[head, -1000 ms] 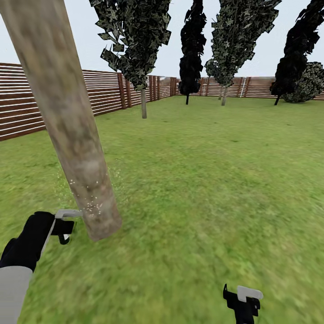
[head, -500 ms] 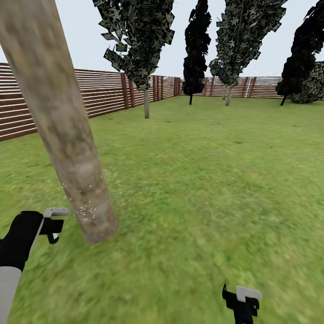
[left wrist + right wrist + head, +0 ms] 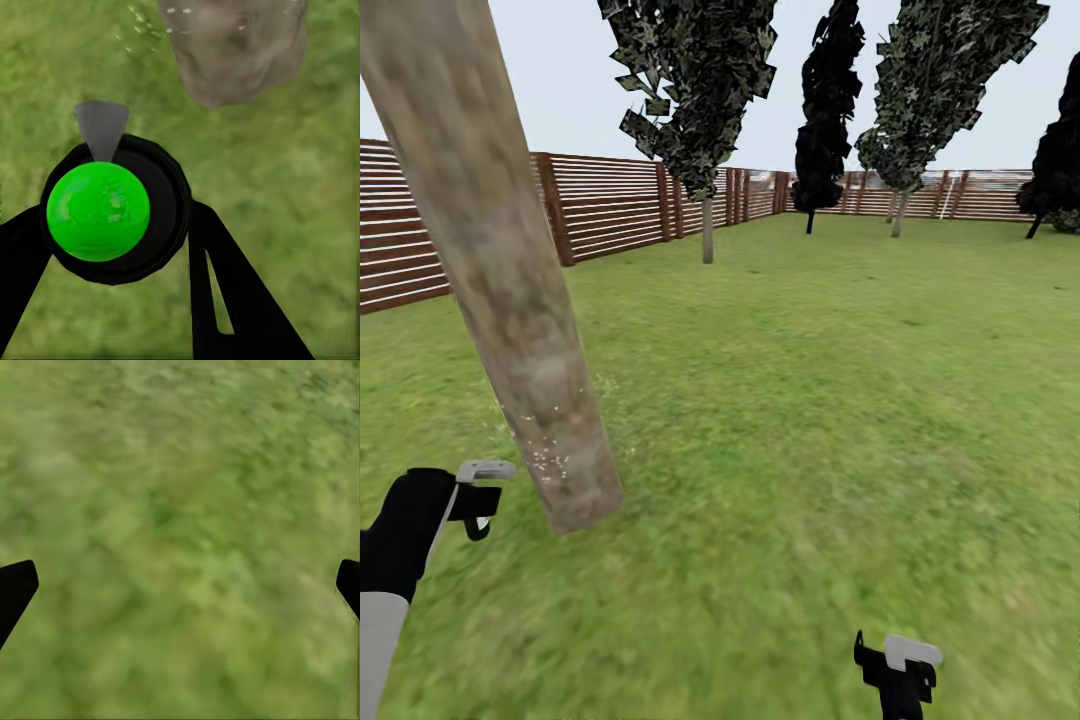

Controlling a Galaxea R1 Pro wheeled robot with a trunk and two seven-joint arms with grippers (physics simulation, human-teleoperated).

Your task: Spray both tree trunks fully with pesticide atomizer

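1. Left gripper (image 3: 478,497): seen from the head camera low at the left, beside the base of the near tree trunk (image 3: 510,290). In the left wrist view its two black fingers (image 3: 232,292) are clamped on the pesticide atomizer (image 3: 112,210), a dark round bottle whose top renders bright green here, with a grey nozzle pointing at the trunk (image 3: 236,49).

2. Spray: fine white specks lie on the lower bark (image 3: 550,462) and hang in the air just beside it, which suggests spraying is in progress on this tree.

3. Right gripper (image 3: 898,670): low at the right over the grass (image 3: 840,400). In the right wrist view its fingertips (image 3: 15,589) sit at opposite edges of the picture, spread wide, with nothing between them but lawn.

4. Setting: a wooden slat fence (image 3: 610,205) bounds the garden; a second mottled tree (image 3: 705,120) stands well apart near the fence, with a narrow black-leaved tree (image 3: 828,110) beyond.

5. Progress, as a judgement: the pick-up is done. The specks show on the lowest part of the near trunk; the bark above looks bare, so coverage seems partial. The second tree's trunk is too far off to judge, and it likely remains to be treated.
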